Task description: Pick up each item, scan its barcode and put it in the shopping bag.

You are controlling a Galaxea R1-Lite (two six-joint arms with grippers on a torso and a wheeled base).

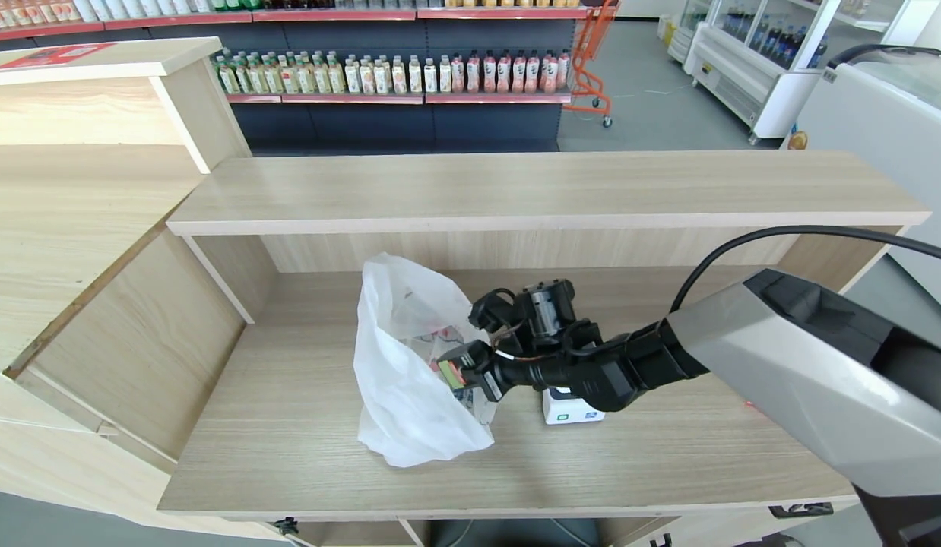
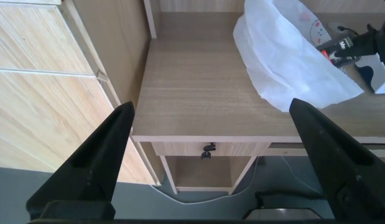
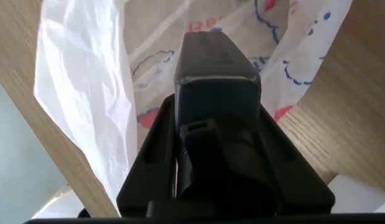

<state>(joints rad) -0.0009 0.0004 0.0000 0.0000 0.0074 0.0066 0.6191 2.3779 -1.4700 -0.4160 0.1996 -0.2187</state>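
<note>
The right arm stretches low across the desk (image 1: 288, 433) from the robot's right, its forearm nearly level and its wrist pointed towards the robot's left, so that the right gripper (image 1: 461, 374) sits at the mouth of the shopping bag (image 1: 406, 403). Its jaws are closed on a small boxed item (image 1: 448, 373), which sticks out past the fingertips and lies just inside the bag's open edge, above the crumpled plastic rather than down at its bottom. In the head view the item shows a green face with a pinkish-red edge; in the right wrist view it appears as a dark, square-cornered block pinched between the two jaws, with the bag's printed red and blue markings spread behind it. The bag is thin white plastic, slumped and wrinkled, standing near the middle of the desk with its opening turned towards the right arm. A small white device (image 1: 569, 407) with a green and a blue mark on its front rests on the desk just beside the bag, under the arm's wrist. The left gripper (image 2: 211, 155) hangs off the desk's front left corner, well apart from the bag, over the desk's front edge and the floor; its jaws are spread wide with nothing between them.
</note>
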